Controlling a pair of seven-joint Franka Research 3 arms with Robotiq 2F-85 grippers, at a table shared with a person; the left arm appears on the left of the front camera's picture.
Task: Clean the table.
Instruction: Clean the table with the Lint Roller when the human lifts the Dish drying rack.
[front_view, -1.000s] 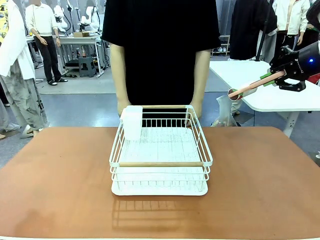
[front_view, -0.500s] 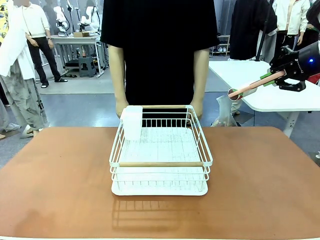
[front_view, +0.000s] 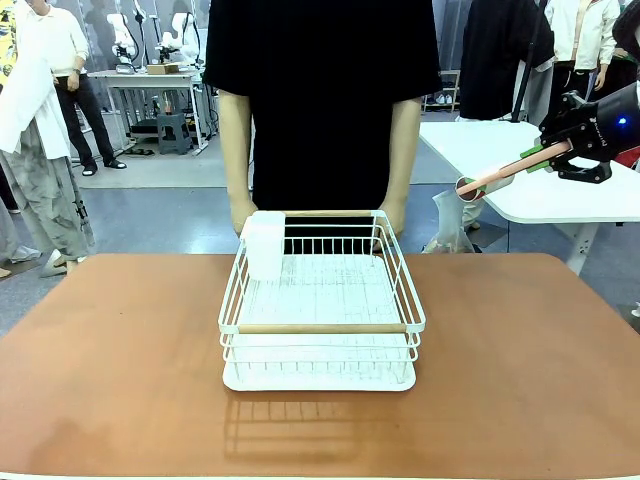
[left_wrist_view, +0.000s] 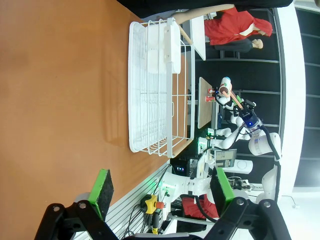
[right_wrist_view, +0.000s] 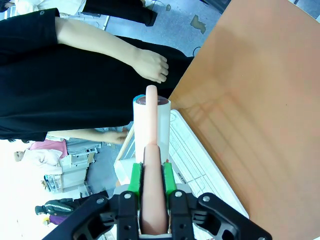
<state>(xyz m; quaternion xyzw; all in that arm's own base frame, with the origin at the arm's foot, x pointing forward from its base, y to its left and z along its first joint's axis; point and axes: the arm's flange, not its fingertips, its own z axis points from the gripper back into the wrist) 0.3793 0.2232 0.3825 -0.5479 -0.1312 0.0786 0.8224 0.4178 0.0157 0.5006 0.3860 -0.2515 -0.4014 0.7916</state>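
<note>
The table (front_view: 120, 370) has a glossy reddish-brown top, and a white wire dish rack (front_view: 320, 328) with wooden handles stands at its middle. High at the right, beyond the table's far right corner, my right gripper (front_view: 548, 156) is shut on the pink handle of a lint roller (front_view: 490, 180). The roller's white head points left toward the person. In the right wrist view the green pads (right_wrist_view: 134, 179) clamp the roller handle (right_wrist_view: 152, 150) above the rack (right_wrist_view: 192, 162). My left gripper (left_wrist_view: 161, 187) hangs open above the table (left_wrist_view: 60, 75) with nothing between its fingers.
A person in a black shirt stands at the far edge with both hands by the rack's far side (front_view: 245, 215). A white holder (front_view: 264, 243) hangs on the rack's far left corner. A white-topped table (front_view: 560, 195) stands behind on the right.
</note>
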